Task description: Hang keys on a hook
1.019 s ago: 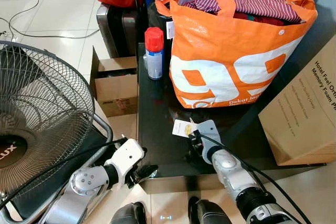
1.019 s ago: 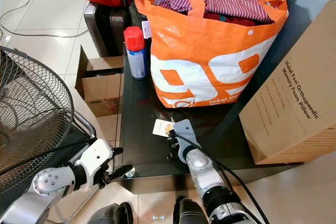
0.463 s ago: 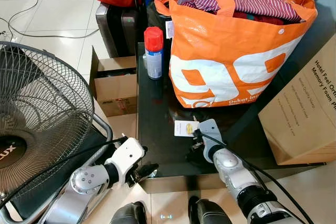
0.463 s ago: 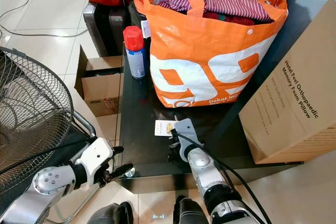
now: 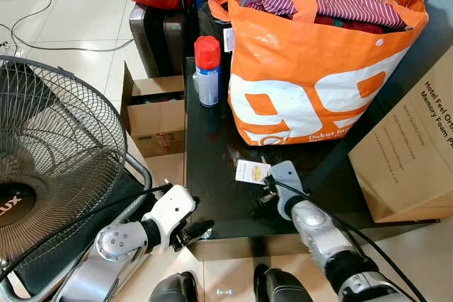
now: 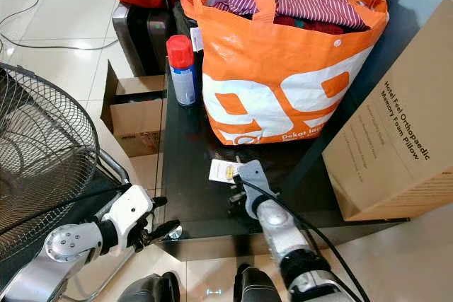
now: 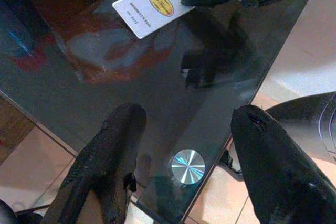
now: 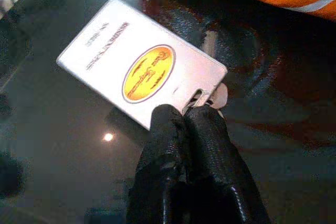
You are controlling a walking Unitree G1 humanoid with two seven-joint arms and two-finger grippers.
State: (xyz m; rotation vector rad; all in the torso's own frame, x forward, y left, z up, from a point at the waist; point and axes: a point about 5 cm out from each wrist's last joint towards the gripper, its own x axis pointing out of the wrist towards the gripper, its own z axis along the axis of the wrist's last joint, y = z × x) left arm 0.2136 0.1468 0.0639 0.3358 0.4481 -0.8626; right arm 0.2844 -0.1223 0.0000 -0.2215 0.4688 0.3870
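Right gripper [image 8: 184,124] pinched shut on white rectangular key tag with yellow oval logo [image 8: 139,69] above dark glass tabletop [image 5: 212,175], left gripper [image 7: 181,145] spread idle; thin edge grip, likely to slip or twist loose when lifted

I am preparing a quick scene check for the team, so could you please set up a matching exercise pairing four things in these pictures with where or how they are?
Things:
1. key tag
2. spray can
3. left gripper
4. orange bag

States:
A. stuffed with striped clothes
B. red-capped, standing upright beside the bag
C. open, at the table's front edge
D. flat on the dark table, pinched at its slotted end

Pairs: 1-D, 2-B, 3-C, 4-A
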